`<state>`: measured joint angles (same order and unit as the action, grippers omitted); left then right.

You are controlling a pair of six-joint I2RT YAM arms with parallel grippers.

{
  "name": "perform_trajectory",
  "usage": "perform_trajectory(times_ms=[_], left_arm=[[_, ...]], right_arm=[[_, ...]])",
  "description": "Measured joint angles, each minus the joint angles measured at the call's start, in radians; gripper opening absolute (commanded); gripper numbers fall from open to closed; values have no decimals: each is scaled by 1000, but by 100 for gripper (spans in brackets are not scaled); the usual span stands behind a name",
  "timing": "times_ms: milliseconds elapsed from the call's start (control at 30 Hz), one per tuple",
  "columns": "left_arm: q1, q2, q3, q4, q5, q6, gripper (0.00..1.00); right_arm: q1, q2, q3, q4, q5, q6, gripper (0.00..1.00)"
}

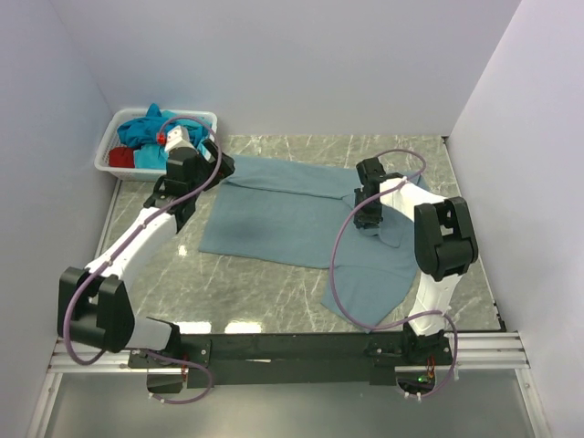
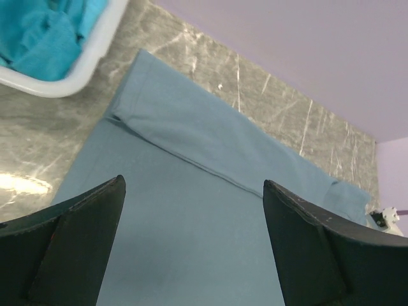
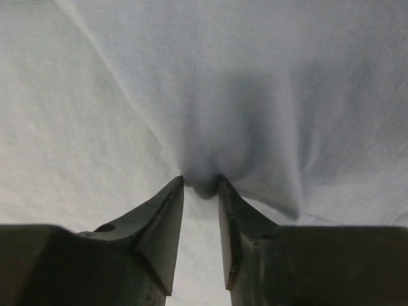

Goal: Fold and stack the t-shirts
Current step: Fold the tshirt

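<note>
A grey-blue t-shirt [image 1: 283, 219] [image 2: 191, 146] lies spread on the marble table, its far edge folded over in a long band. One end trails toward the front right. My left gripper [image 1: 217, 172] [image 2: 192, 182] hovers open above the shirt's far left part, with nothing between its fingers. Down on the shirt's right part, my right gripper [image 1: 367, 226] [image 3: 201, 182] has its jaws drawn narrow, pinching a small pucker of the cloth [image 3: 127, 95] between the tips. A turquoise t-shirt [image 1: 146, 128] [image 2: 44, 32] and a red one [image 1: 120, 158] sit bunched in the basket.
The white plastic basket [image 1: 205, 116] [image 2: 95, 57] stands at the far left corner, close to the left wrist. Lilac walls close in the table on three sides. Bare marble [image 1: 246, 283] shows in front of the shirt.
</note>
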<state>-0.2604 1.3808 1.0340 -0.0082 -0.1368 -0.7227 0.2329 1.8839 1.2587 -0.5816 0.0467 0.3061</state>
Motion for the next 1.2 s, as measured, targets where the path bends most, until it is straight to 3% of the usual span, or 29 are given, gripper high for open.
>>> perform_trajectory(times_ms=[167, 367, 533, 800, 900, 1033, 1133, 1200], left_arm=[[0, -70, -23, -2, -64, -4, 94], [0, -161, -100, 49, -98, -3, 95], [0, -238, -187, 92, -99, -4, 97], [2, -220, -166, 65, -113, -7, 97], [3, -203, -164, 64, -104, -8, 97], [3, -179, -165, 68, -86, -7, 96], [3, -153, -165, 69, -85, -12, 96], [4, -126, -166, 66, -89, -28, 96]], right_arm=[[0, 7, 5, -1, 17, 7, 13], [0, 7, 5, 3, 7, 12, 0], [0, -10, 3, 17, -52, 11, 0], [7, -104, -26, 56, -249, -1, 1], [19, -116, -31, 61, -304, -9, 13], [31, -116, -36, 51, -317, -11, 58], [36, -120, -40, 43, -301, -11, 73], [38, -139, -56, 46, -280, -8, 75]])
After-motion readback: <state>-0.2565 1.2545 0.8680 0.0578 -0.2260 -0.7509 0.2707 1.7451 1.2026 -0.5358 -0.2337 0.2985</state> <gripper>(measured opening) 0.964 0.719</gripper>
